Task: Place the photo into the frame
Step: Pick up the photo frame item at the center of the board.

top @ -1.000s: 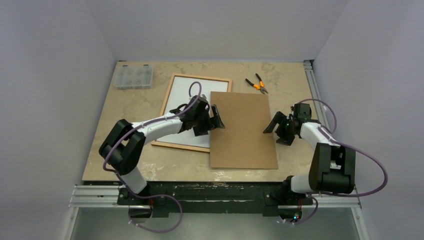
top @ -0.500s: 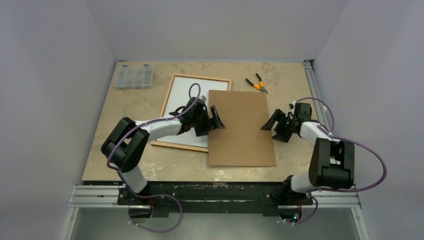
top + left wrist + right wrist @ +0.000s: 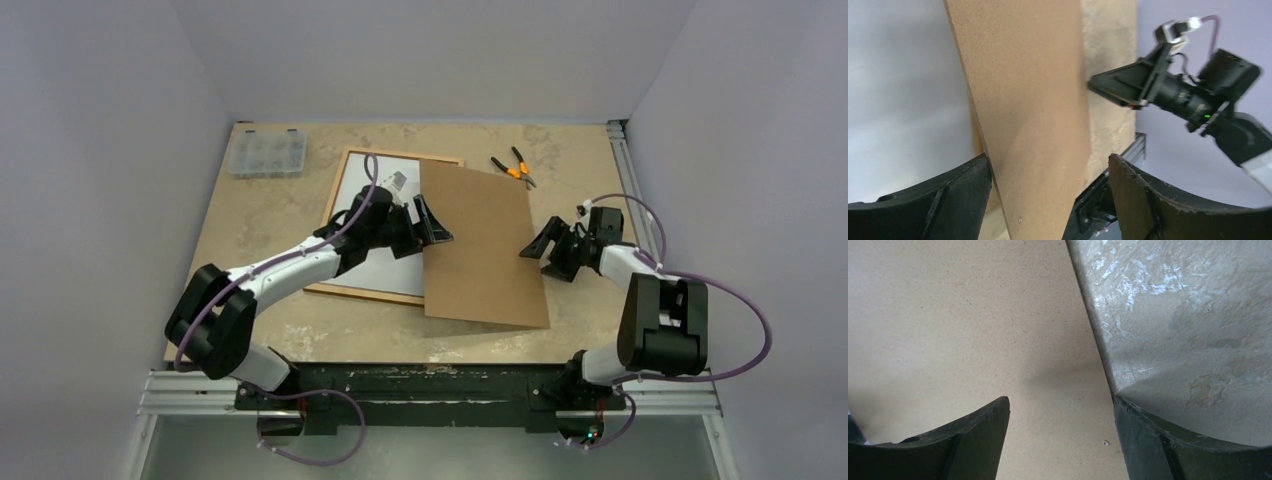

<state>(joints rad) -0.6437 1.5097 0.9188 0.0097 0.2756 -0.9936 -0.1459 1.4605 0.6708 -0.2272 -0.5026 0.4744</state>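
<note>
photo is not yet in the frame, which lies flat, white inside up, on the left part of the bench. the frame is light wood and goes all around the white inside. the photo is the brown board just to the right, tilted with its left edge raised off the bench, a bit crooked, and its far left corner sits over the right side of the frame. the left hand is at the left edge of the board. its two fingers are wide apart with the board's edge in the gap, so it is open and grips nothing. the right hand is at the right edge of the board. its fingers are wide apart too, and it holds nothing. orange pliers lie near the back of the bench, past the board. a clear box sits at the back left corner.
</note>
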